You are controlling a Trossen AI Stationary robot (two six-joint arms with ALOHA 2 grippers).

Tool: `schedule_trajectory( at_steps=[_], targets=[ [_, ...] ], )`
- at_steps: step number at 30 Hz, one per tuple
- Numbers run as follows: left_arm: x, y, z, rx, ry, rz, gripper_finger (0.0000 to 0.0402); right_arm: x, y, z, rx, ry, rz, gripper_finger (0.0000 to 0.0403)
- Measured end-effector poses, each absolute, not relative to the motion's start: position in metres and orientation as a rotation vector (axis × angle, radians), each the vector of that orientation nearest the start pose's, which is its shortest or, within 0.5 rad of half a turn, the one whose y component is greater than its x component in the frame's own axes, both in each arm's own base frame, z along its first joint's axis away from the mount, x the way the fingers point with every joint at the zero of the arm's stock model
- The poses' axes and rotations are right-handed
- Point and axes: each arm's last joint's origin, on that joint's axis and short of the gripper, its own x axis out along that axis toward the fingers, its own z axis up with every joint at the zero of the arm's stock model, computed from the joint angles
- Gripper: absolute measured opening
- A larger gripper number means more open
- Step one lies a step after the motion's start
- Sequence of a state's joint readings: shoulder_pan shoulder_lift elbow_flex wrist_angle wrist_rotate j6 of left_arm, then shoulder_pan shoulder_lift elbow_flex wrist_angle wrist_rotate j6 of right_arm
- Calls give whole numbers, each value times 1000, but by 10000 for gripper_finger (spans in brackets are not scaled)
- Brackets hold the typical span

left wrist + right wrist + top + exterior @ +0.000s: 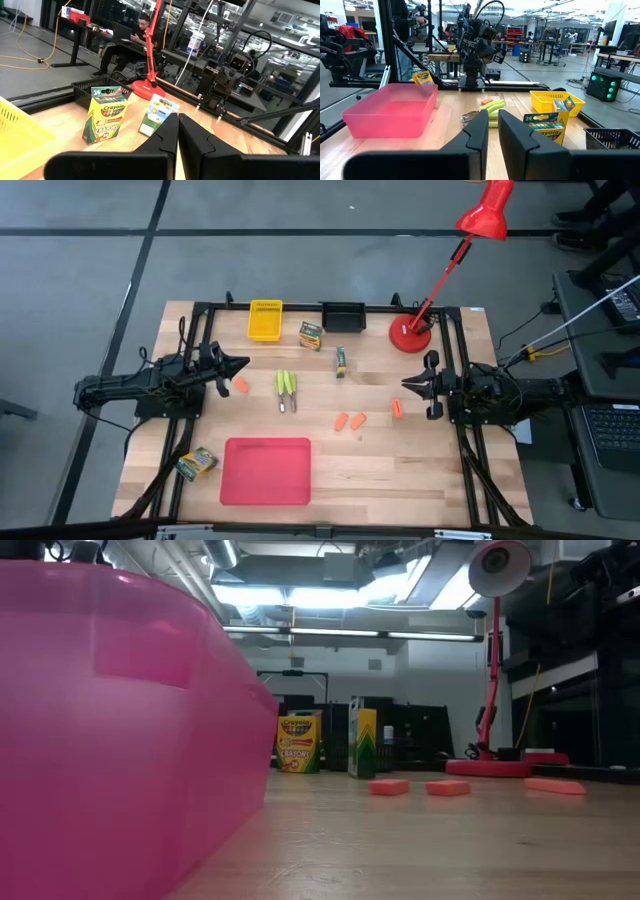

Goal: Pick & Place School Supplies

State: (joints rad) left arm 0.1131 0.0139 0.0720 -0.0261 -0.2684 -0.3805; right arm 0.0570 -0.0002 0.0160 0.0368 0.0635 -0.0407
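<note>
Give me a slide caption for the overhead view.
Both arms wait at the table's sides, school supplies scattered between them above a red tray.

From table height, the pink tray point(120, 740) fills the left side, cut by the edge and hiding the tabletop behind; the lamp shade point(487, 208) is clipped in the overhead view.

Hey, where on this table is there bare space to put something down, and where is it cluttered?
Bare wood lies right of the red tray, below the orange pieces, out to the table's right edge. A smaller patch sits between the tray and the left claw. The back strip is crowded: yellow basket, crayon box, black bin, lamp base.
</note>
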Motion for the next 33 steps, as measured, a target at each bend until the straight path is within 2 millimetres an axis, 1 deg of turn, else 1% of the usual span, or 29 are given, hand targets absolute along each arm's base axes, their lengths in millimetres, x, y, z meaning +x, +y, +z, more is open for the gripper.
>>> schedule_trajectory(
  at_steps=[2,4,5,8,10,12,15,17,20,25,29,32,33],
  targets=[
    [91,18,184,-378,-104,371,6,96,4,173,-59,-54,-9,48],
    [91,18,184,-378,-104,371,6,96,4,175,-17,-80,-10,48],
    [91,18,184,-378,-104,371,6,96,3,177,65,-104,-17,48],
    [91,18,184,-378,-104,371,6,96,2,181,437,-158,-39,48],
    [91,18,184,-378,-104,370,6,95,0,186,653,-217,-48,48],
    [91,18,184,-378,-104,370,6,94,0,186,821,-243,-59,48],
    [91,18,184,-378,-105,370,6,94,-1,186,974,-253,-61,48],
    [91,18,184,-378,-104,371,6,94,-2,186,1027,-267,-78,48],
    [91,18,184,-378,-104,371,6,94,-5,186,1116,-329,-156,48],
    [91,18,184,-378,-105,371,6,92,-5,192,1190,-400,-111,48],
    [91,18,184,-377,-104,371,6,87,-3,207,1185,-525,5,48],
    [91,19,186,-294,-110,408,6,83,0,217,1134,-558,163,48],
    [90,20,188,-313,-135,419,6,81,2,219,1120,-565,203,48]
  ],
)
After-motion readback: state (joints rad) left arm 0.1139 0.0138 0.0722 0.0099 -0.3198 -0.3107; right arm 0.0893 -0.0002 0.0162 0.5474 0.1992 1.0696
